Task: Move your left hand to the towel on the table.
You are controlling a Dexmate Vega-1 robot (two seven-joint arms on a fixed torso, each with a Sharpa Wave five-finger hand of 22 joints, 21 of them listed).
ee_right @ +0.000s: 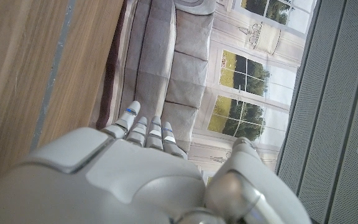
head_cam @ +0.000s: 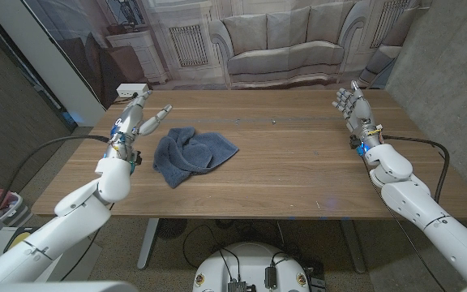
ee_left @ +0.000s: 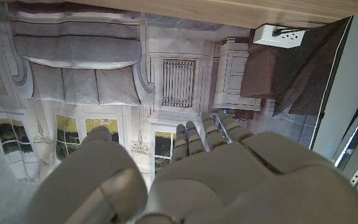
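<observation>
Backdrop: printed scene of a sofa (head_cam: 276, 42), cabinet and tall windows hangs beyond the far edge of the table, well ahead of both hands
Table: wooden top (head_cam: 298, 170) spans the space between the two arms, and both hands are over its far corners
Towel: dark blue towel (head_cam: 191, 154) lies crumpled in a loose heap on the wood, just beside the left hand on its inner side and slightly nearer the robot than the fingertips; nothing touches it, so it looks simply dropped there as the target
Left hand: left hand (head_cam: 136, 122) is raised over the table's left part, fingers straight and apart, thumb out, holding nothing; it seems poised as a start pose, aimed past the towel toward the backdrop
Left hand, wrist view: palm side of the left hand (ee_left: 229, 180) with fingers reaching toward the backdrop, which suggests the hand has yet to turn toward the cloth
Right hand: right hand (head_cam: 353, 107) stands over the far right of the table, fingers extended and spread, empty, well apart from the towel; probably parked out of the way since the task needs only the other arm
Power strip: white power strip (head_cam: 131, 89) sits at the table's far left corner, just beyond the left hand's fingertips
Next move, as a judgement: a short inward and downward reach should bring the left hand onto the towel
</observation>
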